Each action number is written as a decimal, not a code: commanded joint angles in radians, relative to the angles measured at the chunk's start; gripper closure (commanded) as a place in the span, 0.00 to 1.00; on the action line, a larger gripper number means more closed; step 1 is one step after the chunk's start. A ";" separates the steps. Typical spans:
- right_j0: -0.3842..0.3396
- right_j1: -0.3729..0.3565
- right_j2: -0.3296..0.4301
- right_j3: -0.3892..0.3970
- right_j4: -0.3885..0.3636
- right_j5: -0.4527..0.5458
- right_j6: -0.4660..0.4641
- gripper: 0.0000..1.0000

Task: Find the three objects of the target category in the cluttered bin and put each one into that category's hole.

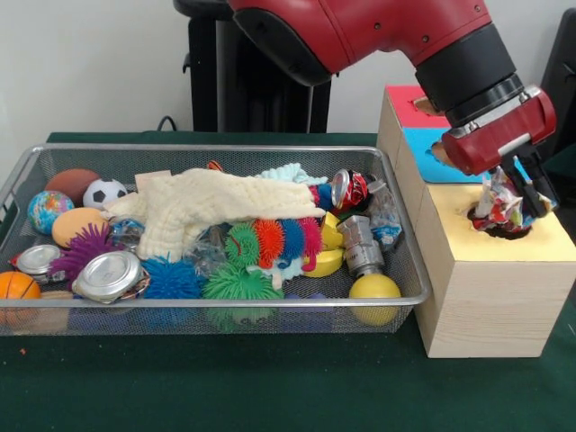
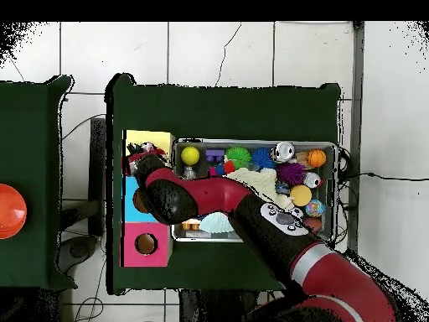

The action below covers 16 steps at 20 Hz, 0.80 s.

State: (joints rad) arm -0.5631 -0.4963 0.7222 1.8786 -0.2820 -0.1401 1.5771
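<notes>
speckled piece [image 1: 499, 205] is right at the yellow box's hole [image 1: 504, 227]: bunched up, lower end dipping into the ragged opening, upper end between the gripper's [image 1: 513, 191] fingers. looks like a grasp, not a release, since the piece stands up instead of slumping (limp stuff would flop if let go). so by my read this is delivery in progress, not yet dropped.

can't tell from here how many of the three pieces are already inside the hole; the interior is dark. nothing else speckled like it stands out in the bin [image 1: 27, 164], but the cream cloth [image 1: 202, 209] covers much of the middle and the clutter of spiky balls [image 1: 236, 281] and cans [image 1: 110, 275] could hide thin pieces. treat the search as possibly unfinished.

arm [image 1: 360, 31] comes in from the upper left of the front view, wrist angled down and right, gripper just above the yellow top [image 1: 540, 247]. overhead agrees: arm sweeps across the bin's end and the gripper [image 2: 142, 153] sits over the yellow box [image 2: 159, 139], clear of the blue [image 1: 423, 148] and red [image 1: 405, 97] tops.
</notes>
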 commanded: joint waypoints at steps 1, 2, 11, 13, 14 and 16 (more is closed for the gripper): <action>0.045 -0.054 -0.185 -0.115 0.004 -0.081 0.133 1.00; 0.047 -0.050 -0.192 -0.120 -0.001 -0.090 0.131 1.00; 0.009 -0.004 -0.162 -0.145 -0.056 -0.119 0.116 1.00; -0.004 0.008 -0.150 -0.146 -0.068 -0.119 0.114 1.00; -0.010 0.012 -0.144 -0.147 -0.073 -0.117 0.112 1.00; -0.007 -0.002 -0.141 -0.141 -0.067 -0.111 0.117 1.00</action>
State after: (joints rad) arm -0.5396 -0.5248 0.6271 1.8183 -0.2878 -0.2232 1.5771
